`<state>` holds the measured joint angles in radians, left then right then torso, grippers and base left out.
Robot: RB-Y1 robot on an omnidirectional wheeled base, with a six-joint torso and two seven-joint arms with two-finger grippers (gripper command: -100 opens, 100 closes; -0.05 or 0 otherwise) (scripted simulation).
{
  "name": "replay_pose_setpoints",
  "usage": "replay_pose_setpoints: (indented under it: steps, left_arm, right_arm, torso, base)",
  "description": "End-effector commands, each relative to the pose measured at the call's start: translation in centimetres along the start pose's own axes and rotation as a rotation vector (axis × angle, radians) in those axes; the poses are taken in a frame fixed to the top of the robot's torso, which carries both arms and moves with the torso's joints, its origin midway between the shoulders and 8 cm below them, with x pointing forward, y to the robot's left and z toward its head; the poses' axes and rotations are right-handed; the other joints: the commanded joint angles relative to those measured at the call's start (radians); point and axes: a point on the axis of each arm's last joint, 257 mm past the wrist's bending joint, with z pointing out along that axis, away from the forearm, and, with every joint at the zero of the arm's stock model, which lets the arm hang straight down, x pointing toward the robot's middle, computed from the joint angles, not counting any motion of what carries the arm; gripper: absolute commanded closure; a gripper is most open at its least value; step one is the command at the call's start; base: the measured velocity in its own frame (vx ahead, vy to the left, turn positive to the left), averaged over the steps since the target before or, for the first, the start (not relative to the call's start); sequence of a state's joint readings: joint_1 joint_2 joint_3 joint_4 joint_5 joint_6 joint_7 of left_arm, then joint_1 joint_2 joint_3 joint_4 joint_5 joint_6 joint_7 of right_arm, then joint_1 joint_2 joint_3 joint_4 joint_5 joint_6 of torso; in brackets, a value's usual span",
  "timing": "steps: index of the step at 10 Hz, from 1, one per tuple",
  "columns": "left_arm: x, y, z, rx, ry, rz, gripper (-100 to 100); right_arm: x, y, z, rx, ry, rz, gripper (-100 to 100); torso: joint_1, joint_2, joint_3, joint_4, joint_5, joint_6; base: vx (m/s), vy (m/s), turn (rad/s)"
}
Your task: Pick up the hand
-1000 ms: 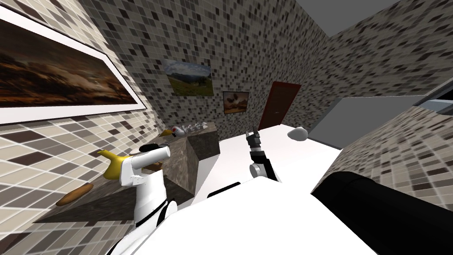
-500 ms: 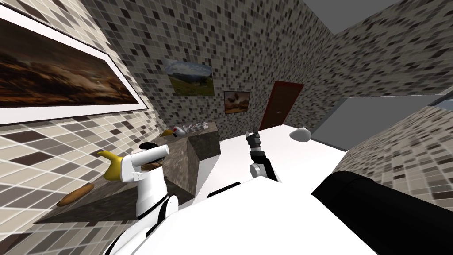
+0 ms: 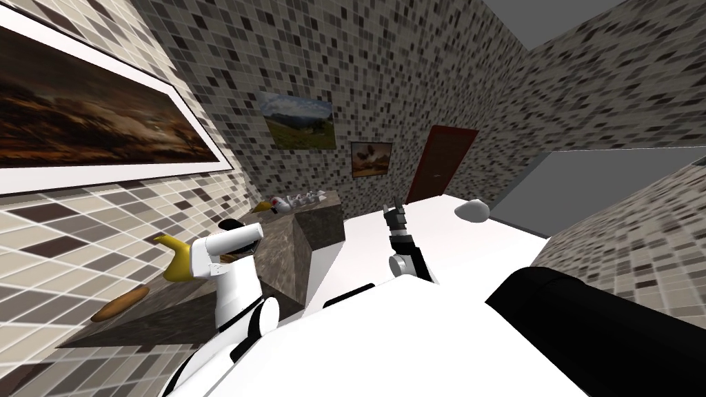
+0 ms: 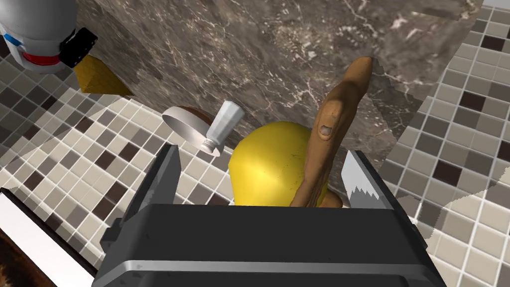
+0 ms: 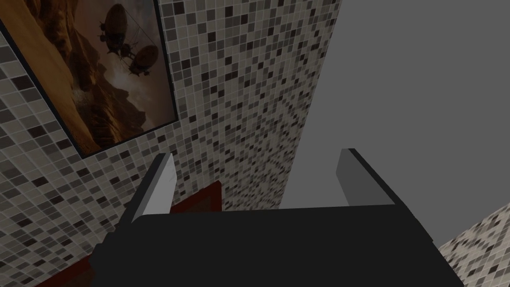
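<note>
Low in the middle of the left wrist picture, the long brown hand with a fingernail (image 4: 329, 124) sits over the dark marble tabletop (image 4: 259, 45), between the wide-apart fingers of the left tool (image 4: 260, 152), by a round yellow jug (image 4: 271, 164). I think reaching is the step now. Next, go closer and squeeze. The right tool (image 5: 256, 154) is wide too.

Model hand (image 4: 328, 129) near jug (image 4: 271, 164), on counter (image 4: 249, 45)

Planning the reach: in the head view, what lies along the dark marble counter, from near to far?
brown hand → yellow rounded object → white figure with red marks → small white pieces
</note>
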<state>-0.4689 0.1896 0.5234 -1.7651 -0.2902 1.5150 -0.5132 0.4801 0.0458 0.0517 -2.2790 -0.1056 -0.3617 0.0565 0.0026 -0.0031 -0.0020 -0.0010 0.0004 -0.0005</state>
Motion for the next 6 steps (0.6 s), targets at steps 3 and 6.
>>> replay_pose_setpoints:
  steps: [3, 6]
  left_arm:
    - [0.7, 2.3, 0.3, -0.108, 0.049, 0.002, -100]
    - [1.1, 3.5, 0.4, -0.170, 0.079, 0.002, -100]
  right_arm:
    - [0.0, 0.0, 0.0, 0.000, 0.000, 0.000, 0]
    - [0.0, 0.0, 0.0, 0.000, 0.000, 0.000, 0]
  torso:
    - [0.001, 0.000, 0.000, 0.000, 0.000, 0.000]
    - [0.000, 0.001, 0.001, 0.000, 0.000, 0.000]
  base:
    - [0.050, 0.027, 0.025]
    - [0.026, 0.023, 0.017]
